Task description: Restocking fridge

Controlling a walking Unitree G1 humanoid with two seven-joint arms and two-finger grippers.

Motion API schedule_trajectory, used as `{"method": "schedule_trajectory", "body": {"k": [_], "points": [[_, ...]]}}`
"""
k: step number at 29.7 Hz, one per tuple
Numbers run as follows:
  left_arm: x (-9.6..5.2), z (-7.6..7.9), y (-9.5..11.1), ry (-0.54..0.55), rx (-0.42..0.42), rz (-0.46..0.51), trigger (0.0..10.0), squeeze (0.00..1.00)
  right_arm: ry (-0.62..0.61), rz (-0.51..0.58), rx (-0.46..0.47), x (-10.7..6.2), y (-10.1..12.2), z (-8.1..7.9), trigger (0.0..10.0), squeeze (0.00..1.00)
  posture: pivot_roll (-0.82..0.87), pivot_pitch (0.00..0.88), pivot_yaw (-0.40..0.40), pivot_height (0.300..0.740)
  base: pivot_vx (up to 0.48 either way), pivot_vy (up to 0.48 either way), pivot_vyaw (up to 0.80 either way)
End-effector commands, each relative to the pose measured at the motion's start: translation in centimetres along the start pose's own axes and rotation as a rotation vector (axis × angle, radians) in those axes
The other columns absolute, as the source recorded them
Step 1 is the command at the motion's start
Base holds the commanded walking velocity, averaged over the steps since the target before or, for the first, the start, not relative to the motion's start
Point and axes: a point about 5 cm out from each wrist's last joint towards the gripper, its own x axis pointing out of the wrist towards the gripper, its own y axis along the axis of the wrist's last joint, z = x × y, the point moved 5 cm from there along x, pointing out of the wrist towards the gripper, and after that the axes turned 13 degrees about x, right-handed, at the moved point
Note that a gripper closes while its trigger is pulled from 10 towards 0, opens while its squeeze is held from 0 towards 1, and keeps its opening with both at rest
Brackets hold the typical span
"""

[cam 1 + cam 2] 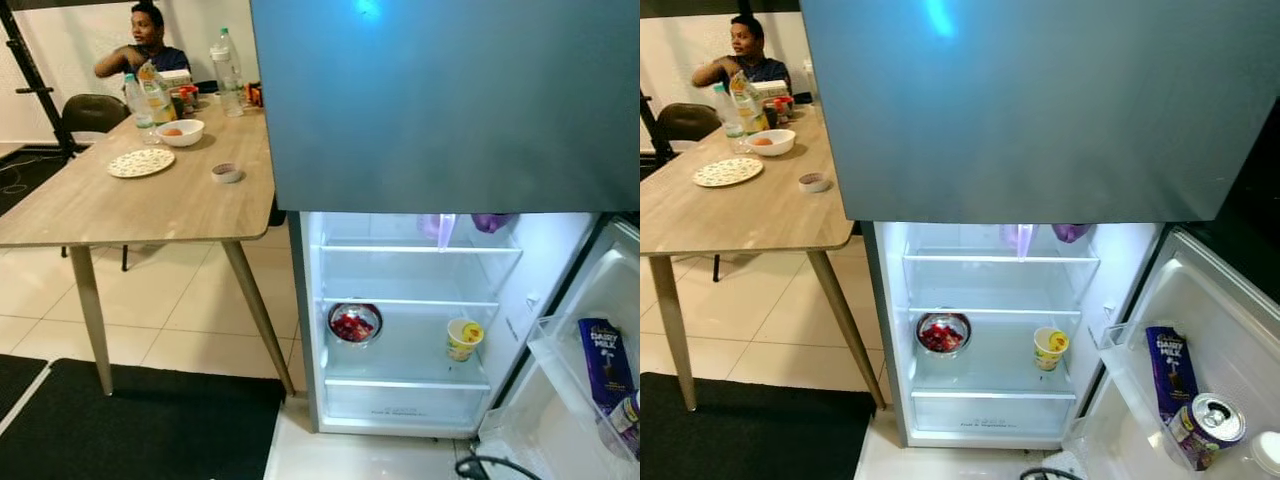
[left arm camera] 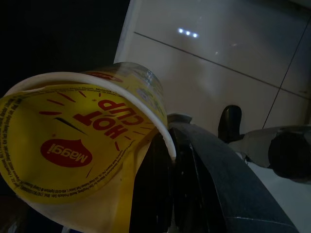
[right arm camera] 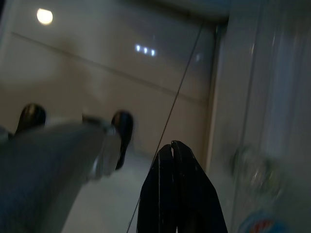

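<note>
The fridge (image 1: 400,330) stands open in front of me, its lower compartment lit. On the lowest shelf sit a steel bowl of red food (image 1: 354,323) and a yellow noodle cup (image 1: 463,338). The open door's rack (image 1: 1160,400) holds a purple chocolate bar (image 1: 1166,368) and a can (image 1: 1206,425). In the left wrist view my left gripper (image 2: 165,160) is shut on the rim of a yellow Maggi Hot Cup (image 2: 82,145), low over the pale tiled floor. My right gripper (image 3: 177,184) hangs shut with nothing in it beside the fridge door.
A wooden table (image 1: 150,200) stands to the left with a plate (image 1: 141,162), bowls and bottles (image 1: 226,62) on it. A person (image 1: 145,45) sits at its far end. A black mat (image 1: 140,420) covers the floor before the table.
</note>
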Motion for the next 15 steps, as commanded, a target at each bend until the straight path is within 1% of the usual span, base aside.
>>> {"method": "schedule_trajectory", "body": {"k": [1, 3, 7, 8, 11, 15], "points": [[-0.2, -1.0, -0.4, 0.027, 0.017, -0.015, 10.0, 0.0, -0.02, -0.017, 0.047, -0.1, -0.8, 0.3, 10.0, 0.0, -0.06, 0.0, 0.018, 0.74, 0.0, 0.0, 0.0], [-0.3, -1.1, -0.5, 0.032, 0.026, -0.021, 10.0, 0.0, -0.028, -0.037, 0.061, -0.3, -1.6, 0.4, 10.0, 0.0, -0.06, 0.0, 0.019, 0.74, 0.0, 0.0, 0.0], [-0.3, -1.0, -0.5, 0.032, 0.028, -0.023, 10.0, 0.0, -0.036, -0.06, 0.06, -0.4, -2.4, 0.6, 10.0, 0.0, -0.06, 0.0, 0.019, 0.74, 0.0, 0.0, 0.0], [-0.2, -0.9, -0.5, 0.03, 0.029, -0.023, 10.0, 0.0, -0.043, -0.077, 0.06, -0.5, -3.0, 0.7, 10.0, 0.0, -0.06, 0.0, 0.019, 0.74, 0.0, 0.0, 0.0], [-0.2, -0.8, -0.4, 0.028, 0.03, -0.022, 10.0, 0.0, -0.045, -0.084, 0.058, -0.6, -3.3, 0.7, 10.0, 0.0, -0.06, 0.0, 0.019, 0.74, 0.0, 0.0, 0.0], [-0.2, -0.7, -0.4, 0.023, 0.033, -0.021, 10.0, 0.0, -0.043, -0.099, 0.022, -0.6, -3.6, 0.5, 10.0, 0.0, -0.07, 0.0, 0.022, 0.74, 0.0, 0.0, 0.0]]}}
